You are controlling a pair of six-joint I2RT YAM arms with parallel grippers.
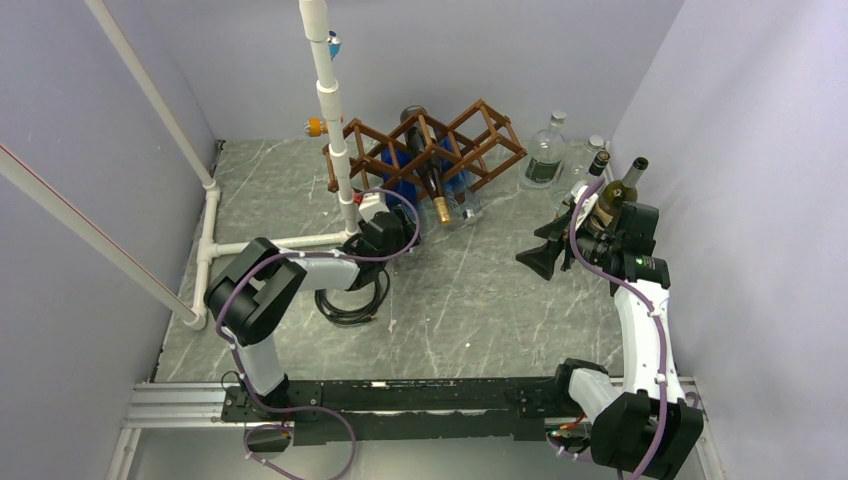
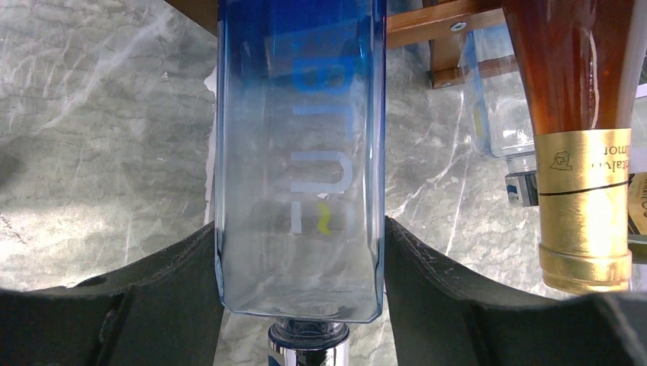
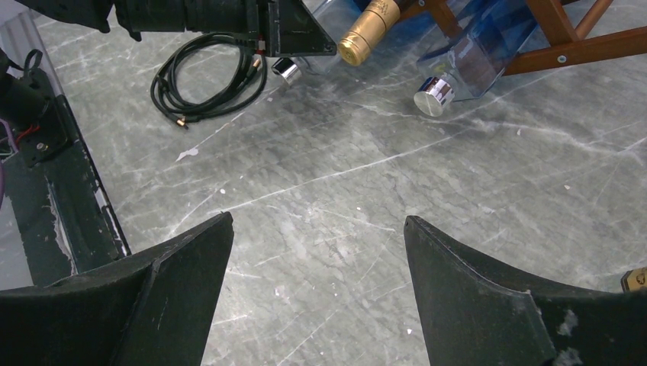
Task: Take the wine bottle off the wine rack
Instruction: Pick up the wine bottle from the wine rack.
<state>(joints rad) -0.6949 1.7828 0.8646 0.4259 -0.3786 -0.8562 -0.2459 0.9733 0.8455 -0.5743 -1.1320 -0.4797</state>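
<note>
1. Grip: the left claw [image 2: 297, 255] is closed on a blue bottle [image 2: 297, 145]; its black fingers [image 2: 179, 290] press against both flat sides just above the chrome cap [image 2: 307, 347].
2. The blue bottle lies tilted in a lower cell of the wine rack [image 1: 470, 135], neck pointing out toward the arms.
3. Just to its right, an amber bottle [image 2: 572, 69] with a gold foil neck [image 2: 584, 206] rests in the rack too, apart from the claw.
4. The right claw [image 3: 319, 221] stands wide and holds nothing, above the bare marble tabletop [image 3: 343, 160], well apart from the rack.
5. A coiled black cable [image 3: 202, 80] lies on the tabletop near the left arm.
6. A clear bottle [image 1: 545, 150] stands beside the rack's right end.
</note>
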